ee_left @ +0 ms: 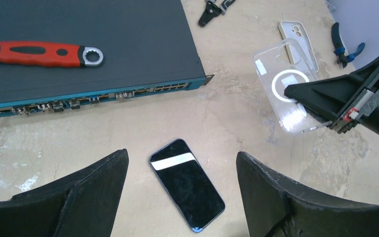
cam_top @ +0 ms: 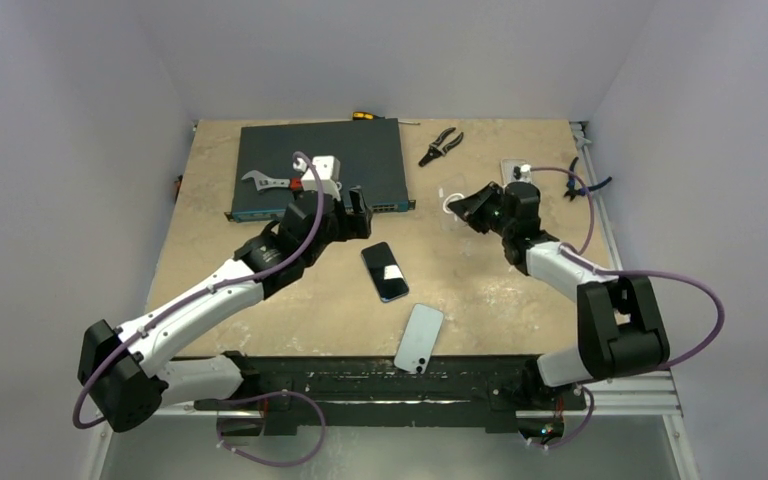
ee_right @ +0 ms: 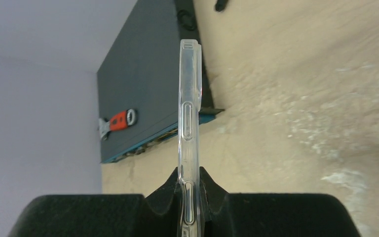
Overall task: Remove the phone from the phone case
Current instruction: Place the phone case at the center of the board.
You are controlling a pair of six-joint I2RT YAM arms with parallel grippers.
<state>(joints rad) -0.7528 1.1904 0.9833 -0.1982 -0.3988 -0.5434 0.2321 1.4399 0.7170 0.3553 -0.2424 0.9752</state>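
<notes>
Right tool (ee_right: 190,183) is clenched on the clear phone case (ee_right: 188,113), whose lower end is pinched between the two black fingers so that the case is seen edge-on from the right wrist, with its side button cut-outs facing the camera. From the left wrist the phone case is seen flat, with a white ring on its back, and it appears to be held clear of the worktop (cam_top: 500,290). Left tool (cam_top: 357,212) is released, its jaws spread wide with nothing between them, and it is poised above the phone (ee_left: 187,185). The phone is laid screen-up on the worktop between the two arms, well apart from the phone case. A wrench (ee_left: 39,53) with a red handle is rested on a dark network switch (cam_top: 320,165) at the far side. A second phone (cam_top: 420,338) is laid pale side up near the front edge
</notes>
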